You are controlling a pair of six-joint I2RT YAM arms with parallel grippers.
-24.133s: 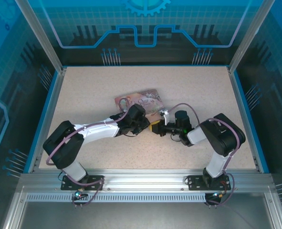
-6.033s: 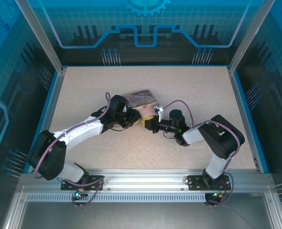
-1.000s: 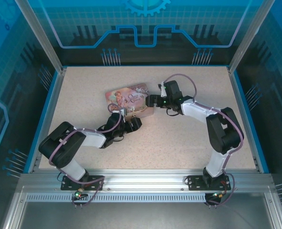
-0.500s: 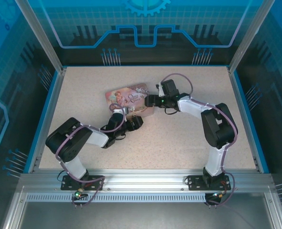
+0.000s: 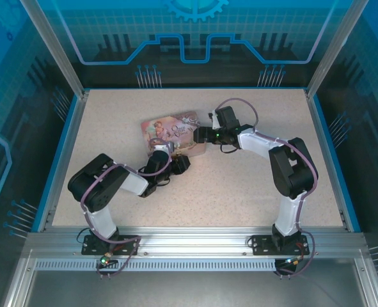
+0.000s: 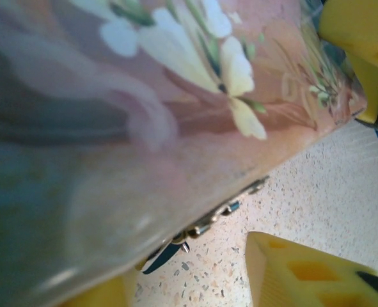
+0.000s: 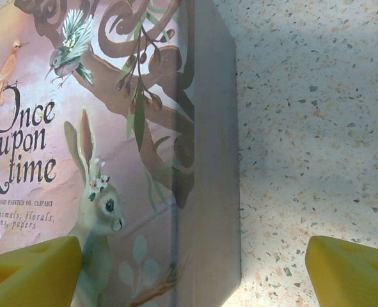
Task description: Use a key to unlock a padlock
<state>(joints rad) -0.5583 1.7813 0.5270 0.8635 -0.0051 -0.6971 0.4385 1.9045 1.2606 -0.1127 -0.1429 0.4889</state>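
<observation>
A: Starting from above. Left arm?
B: Lies folded low, elbow pushed out leftward, forearm along the table (image 5: 240, 192) toward the right. Ends with the left gripper (image 5: 175, 155) nosed up to the near long edge of the pink tin (image 5: 171, 130).
A: Right arm?
B: Rises from its base, bends at the elbow, then reaches leftward and low. Puts the right gripper (image 5: 200, 136) at the tin's right end, just beyond and to the right of the left gripper.
A: Now through the left wrist.
B: Looks in very close, blurred. Tin looming above and left of the fingers (image 6: 304, 275), lower edge slanting across. Pads parted to a middling gap, speckled table bare between them, nothing clamped. Shows the padlock (image 6: 165, 254) as a dark teal sliver tucked under the tin's edge, between the pads, nearer the left-hand one, clear of the right-hand one. Shows a silvery metal piece (image 6: 208, 225) just past it along that edge; hard to say what.
A: And through the right wrist?
B: Looks down at a slant. Jaws spread wide, gripping nothing. One pad (image 7: 32, 268) over the illustrated lid, the other over bare table, the tin's end wall roughly midway between.
</observation>
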